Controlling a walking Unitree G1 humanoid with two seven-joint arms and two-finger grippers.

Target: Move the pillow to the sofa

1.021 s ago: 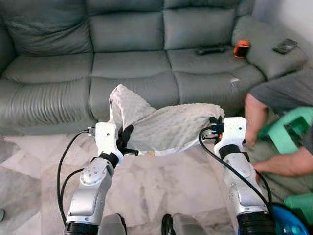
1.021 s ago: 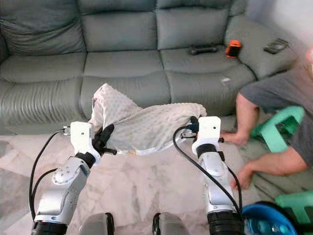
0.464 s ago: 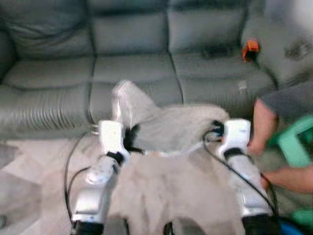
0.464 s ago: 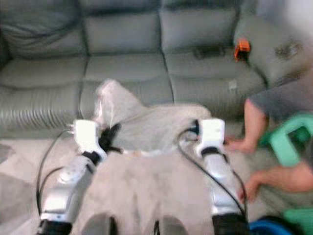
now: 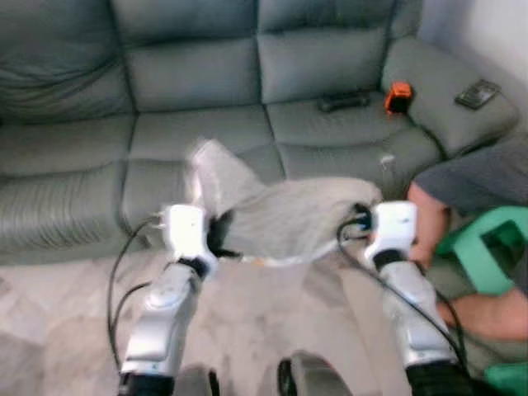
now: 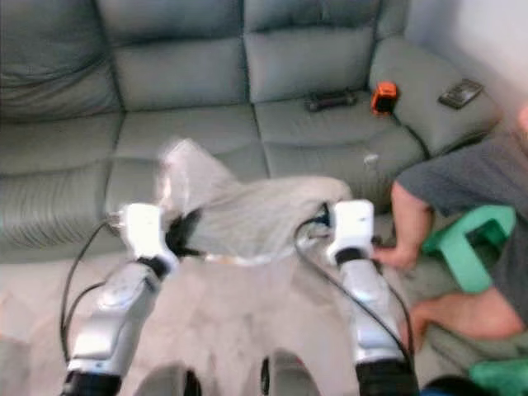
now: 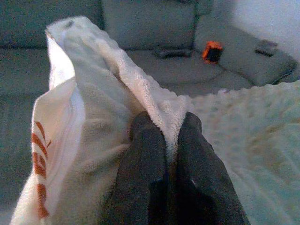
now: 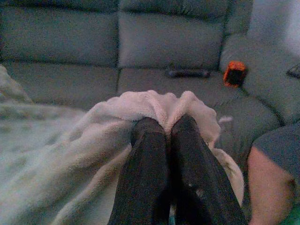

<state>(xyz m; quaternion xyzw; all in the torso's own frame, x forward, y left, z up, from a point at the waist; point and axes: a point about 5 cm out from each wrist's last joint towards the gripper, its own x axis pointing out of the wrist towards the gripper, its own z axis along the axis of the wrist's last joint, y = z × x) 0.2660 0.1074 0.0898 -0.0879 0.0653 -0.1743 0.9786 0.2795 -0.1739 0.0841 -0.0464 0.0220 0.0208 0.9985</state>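
A cream fleecy pillow [image 5: 285, 216] hangs between my two arms, in front of the grey sofa [image 5: 198, 91]. My left gripper [image 7: 165, 129] is shut on a fold at its left end, where one corner sticks up. My right gripper [image 8: 168, 125] is shut on the bunched right end. The pillow [image 6: 252, 214] is above the floor, just short of the sofa's front edge, and sags slightly in the middle.
On the sofa's right seat lie a black remote [image 5: 343, 101] and an orange object [image 5: 398, 96]; a dark phone [image 5: 477, 93] rests on the armrest. A person's arm [image 5: 429, 223] reaches down beside my right arm, near a green stool [image 5: 487, 247].
The camera has shifted, so the sofa now sits further left in view. Both grippers still hold the pillow the same way. The person's arm stays close to my right arm.
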